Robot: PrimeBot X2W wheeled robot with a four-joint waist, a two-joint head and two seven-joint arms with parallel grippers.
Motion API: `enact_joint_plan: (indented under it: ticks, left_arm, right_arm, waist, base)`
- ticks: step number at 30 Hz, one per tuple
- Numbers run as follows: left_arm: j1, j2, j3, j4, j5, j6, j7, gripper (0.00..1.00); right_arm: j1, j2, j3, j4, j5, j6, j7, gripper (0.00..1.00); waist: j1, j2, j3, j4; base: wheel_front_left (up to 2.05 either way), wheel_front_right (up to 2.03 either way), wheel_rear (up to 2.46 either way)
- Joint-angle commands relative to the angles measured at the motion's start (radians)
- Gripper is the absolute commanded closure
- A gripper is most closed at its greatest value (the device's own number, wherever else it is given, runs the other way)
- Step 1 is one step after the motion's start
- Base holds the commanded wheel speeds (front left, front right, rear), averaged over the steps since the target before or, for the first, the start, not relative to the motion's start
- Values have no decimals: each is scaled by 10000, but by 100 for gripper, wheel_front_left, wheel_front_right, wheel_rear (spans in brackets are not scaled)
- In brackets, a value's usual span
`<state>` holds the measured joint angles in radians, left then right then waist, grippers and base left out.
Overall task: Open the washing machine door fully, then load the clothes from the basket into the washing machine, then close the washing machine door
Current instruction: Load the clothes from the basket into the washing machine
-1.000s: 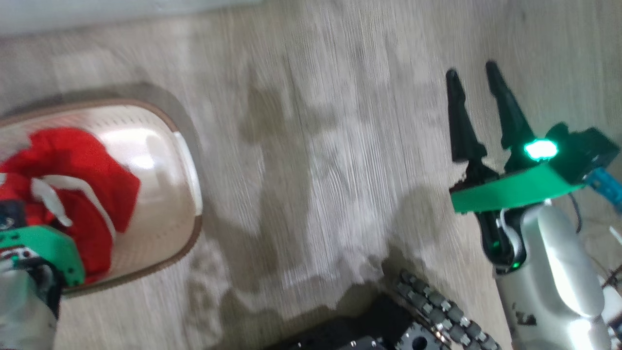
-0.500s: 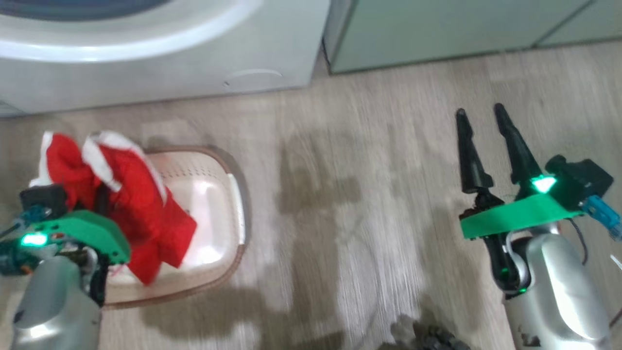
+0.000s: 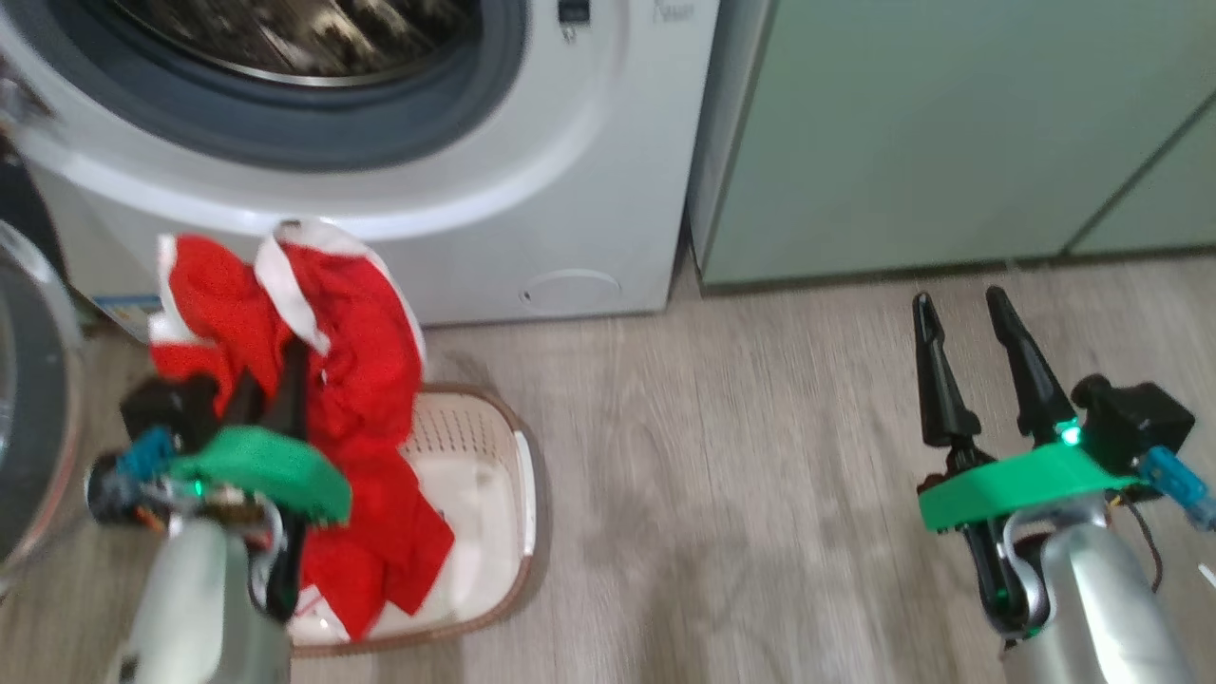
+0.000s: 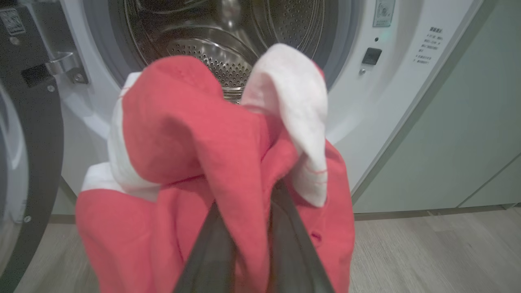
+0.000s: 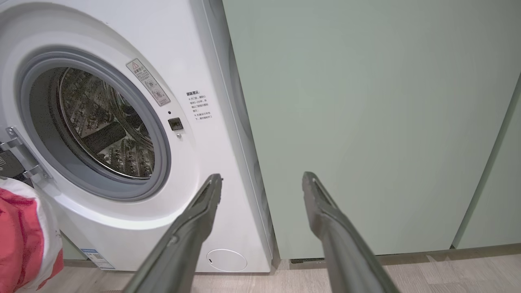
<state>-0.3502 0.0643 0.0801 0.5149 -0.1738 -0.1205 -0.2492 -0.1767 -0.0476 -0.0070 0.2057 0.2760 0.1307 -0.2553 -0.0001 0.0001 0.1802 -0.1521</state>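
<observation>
The clothes (image 3: 356, 380), red with white stripes, hang in a bunch from my left gripper (image 3: 271, 375), which is shut on them above the basket (image 3: 524, 480). In the left wrist view the clothes (image 4: 183, 142) cover the fingertips of my left gripper (image 4: 248, 195), just in front of the steel drum (image 4: 211, 53). The washing machine (image 3: 579, 171) stands open, its door (image 3: 24, 408) swung out to the left, its black rim (image 4: 40, 142) close beside the clothes. My right gripper (image 3: 964, 304) hovers open over the floor at the right, with nothing between the fingers (image 5: 203, 211).
Pale green cabinets (image 3: 950, 133) stand right of the washing machine (image 5: 211, 81). A small round white flap (image 3: 570, 288) sits low on the machine's front. Bare wooden floor (image 3: 760, 494) lies between the basket and my right arm.
My left gripper has lifted the clothes up out of the basket toward the machine's opening. The head camera has tilted up, bringing the washing machine and cabinets into view. The right gripper stays open.
</observation>
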Motion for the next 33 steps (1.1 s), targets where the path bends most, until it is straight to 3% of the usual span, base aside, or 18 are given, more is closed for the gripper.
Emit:
enact_joint_plan:
  ticks: [1, 11, 15, 20, 33]
  left_arm:
    - [656, 42, 239, -1027, 51, -50, -125, 100]
    - [2798, -135, -392, -3580, -381, -69, -125, 100]
    - [3328, -138, -786, -4300, -702, 119, -125, 100]
    - [3590, -139, -877, -4592, -979, 338, -126, 100]
    - [3616, -140, -1115, -4395, -1033, 302, -126, 100]
  right_arm:
    - [77, -26, 180, -256, -83, 0, -65, 0]
    - [796, -26, 120, -218, -199, 0, -65, 0]
    - [1069, -26, 14, -250, -226, 0, -65, 0]
    - [1126, -26, 11, -231, -205, 0, -65, 0]
    - [1110, -26, 77, -211, -183, 0, -65, 0]
  waist:
    - [1, -1, -637, 235]
    - [1, -1, -1483, 316]
    - [1, -1, -1633, 362]
    - [1, -1, -1703, 304]
    - [1, -1, -1805, 267]
  base:
    - [0, 0, 0]
    - [0, 0, 0]
    - [0, 0, 0]
    - [0, 0, 0]
    - [0, 0, 0]
